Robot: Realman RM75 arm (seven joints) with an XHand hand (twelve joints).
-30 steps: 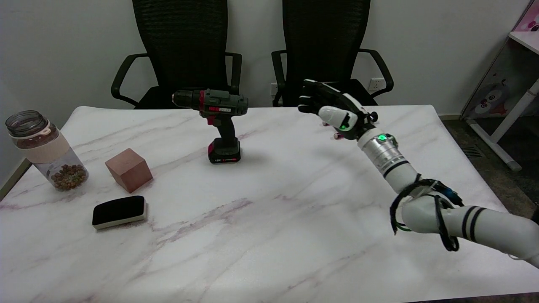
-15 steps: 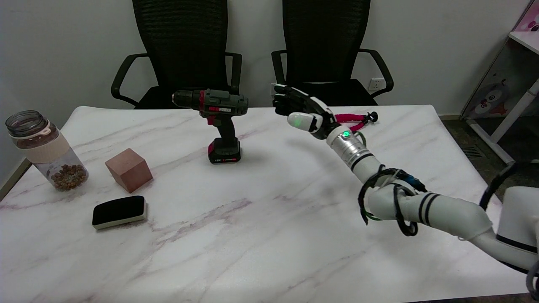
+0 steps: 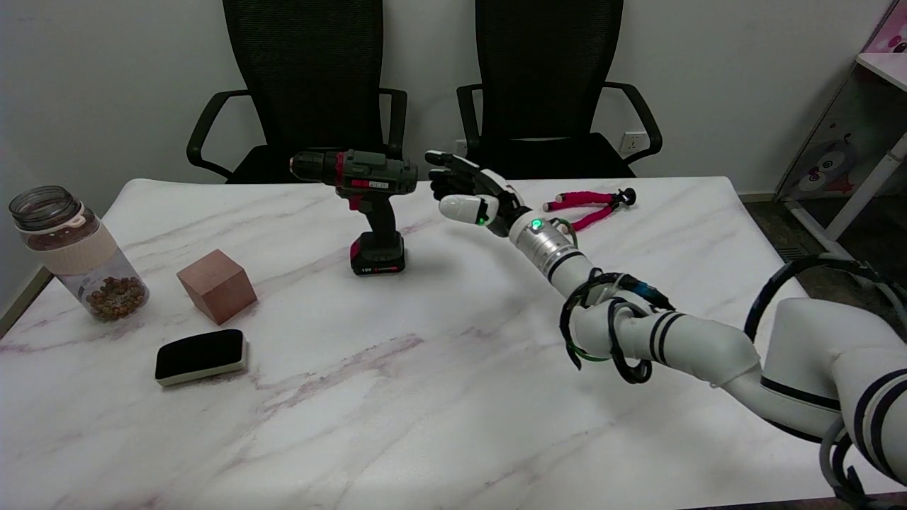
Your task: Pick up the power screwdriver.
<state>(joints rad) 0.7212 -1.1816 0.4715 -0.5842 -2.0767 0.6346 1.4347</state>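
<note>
The power screwdriver (image 3: 368,205) stands upright on its red-and-black battery base at the table's far middle, dark green body on top, chuck pointing left. My right hand (image 3: 468,191) hovers in the air just right of the tool's rear end, a small gap between them. Its fingers are spread and it holds nothing. The white arm stretches in from the lower right.
Red-handled pliers (image 3: 592,204) lie behind the arm at the far right. A brown cube (image 3: 217,285), a black eraser block (image 3: 201,355) and a jar of brown bits (image 3: 74,251) sit on the left. Two black chairs (image 3: 312,85) stand beyond the marble table (image 3: 439,397).
My right hand has travelled left across the table, from over the pliers to just beside the screwdriver's body. The pliers are now uncovered. The screwdriver has not moved.
</note>
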